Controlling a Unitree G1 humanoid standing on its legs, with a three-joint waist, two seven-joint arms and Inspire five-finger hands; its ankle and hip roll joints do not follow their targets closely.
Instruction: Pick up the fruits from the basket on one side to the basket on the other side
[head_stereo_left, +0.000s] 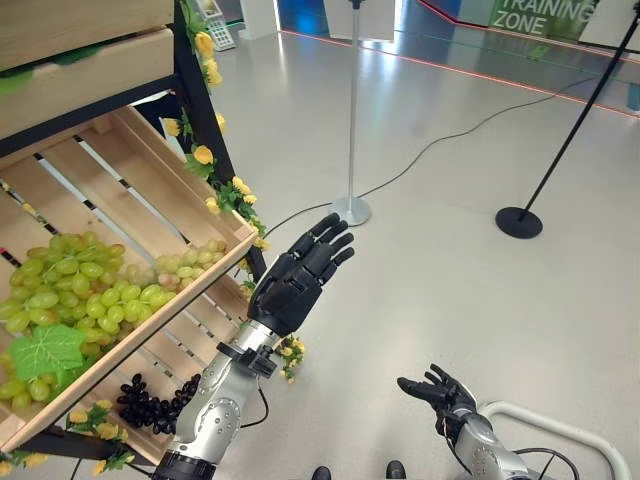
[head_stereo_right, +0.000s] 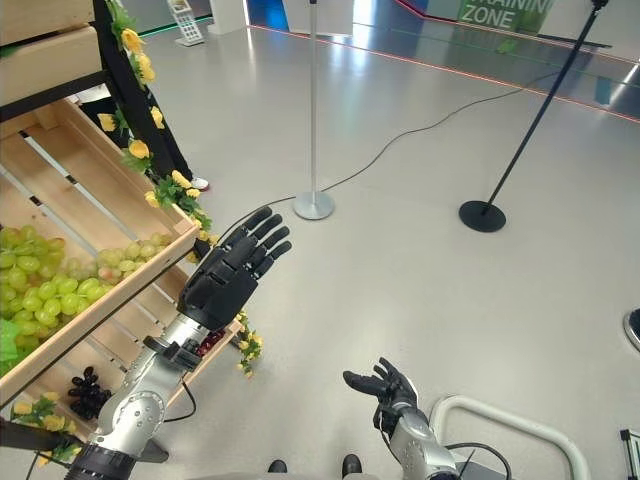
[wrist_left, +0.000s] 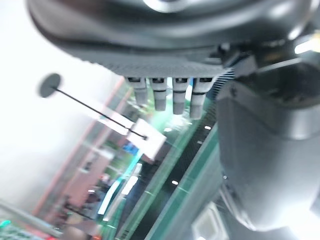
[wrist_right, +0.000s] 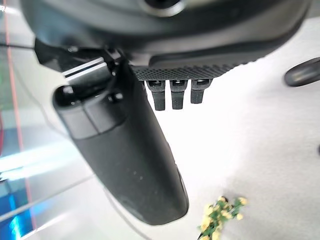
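Grey floor (head_stereo_left: 470, 300), wooden crate (head_stereo_left: 150, 190) of green grapes (head_stereo_left: 70, 285), left hand (head_stereo_left: 295, 275) and right hand (head_stereo_left: 435, 392) spread, holding nothing

Left arm raised from the lower left, forearm angled up and forward; left hand (head_stereo_left: 296, 272) held high in open air, palm turned inward and slightly up, fingers (head_stereo_left: 330, 238) straight and close together, holding nothing. Right arm low at the lower right, wrist bent; right hand (head_stereo_right: 384, 387) near the bottom edge, fingers (head_stereo_right: 358, 380) relaxed and slightly spread, pointing toward the robot's left, likewise empty.
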